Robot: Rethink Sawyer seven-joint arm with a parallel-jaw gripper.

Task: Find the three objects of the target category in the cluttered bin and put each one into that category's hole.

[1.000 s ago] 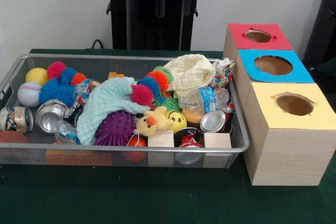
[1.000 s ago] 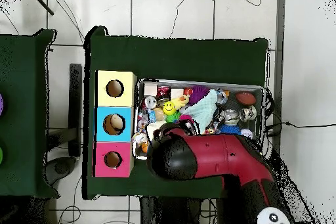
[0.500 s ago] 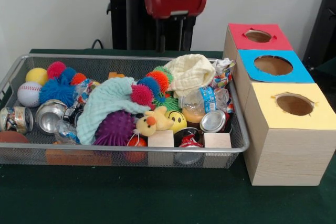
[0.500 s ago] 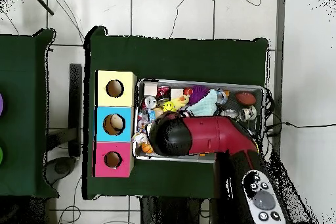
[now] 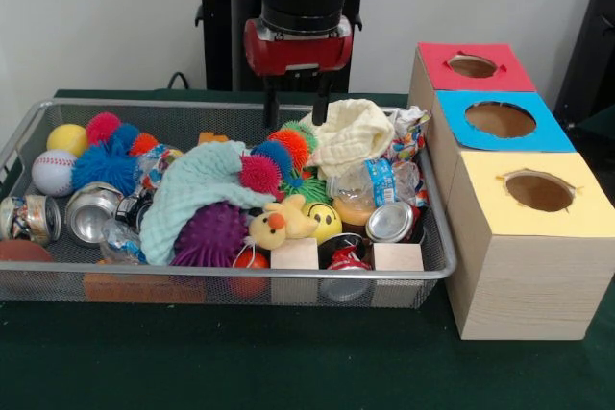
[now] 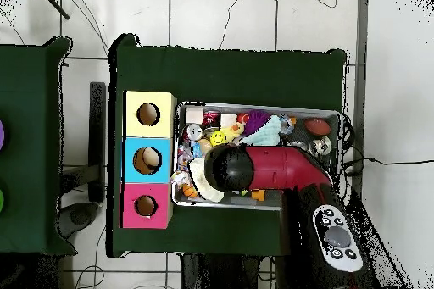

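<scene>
My gripper [image 5: 297,112] hangs open over the back of the wire bin [image 5: 240,275], with nothing between its fingers. The fingertips are just above an orange and green spiky ball [image 5: 293,144] and beside a cream cloth [image 5: 351,133]. The bin also holds a baseball [image 5: 52,172], a yellow ball [image 5: 67,138], blue and pink spiky balls [image 5: 108,158], a purple spiky ball [image 5: 209,235], crushed cans [image 5: 91,212], a plastic bottle [image 5: 375,187], a plush duck [image 5: 279,223] and two wooden blocks [image 5: 295,256]. In the overhead view the red arm [image 6: 271,169] hides the gripper.
Three wooden boxes stand in a row beside the bin, each with a round hole: a red top [image 5: 437,62], a blue top [image 5: 456,108] and a yellow top [image 5: 490,189]. A mint cloth [image 5: 197,189] covers the bin's middle. A green cloth [image 5: 288,362] covers the table.
The arm has come down and shifted left in the front view. Its open fingers now reach the spiky ball at the bin's back. Nothing in the bin has moved.
</scene>
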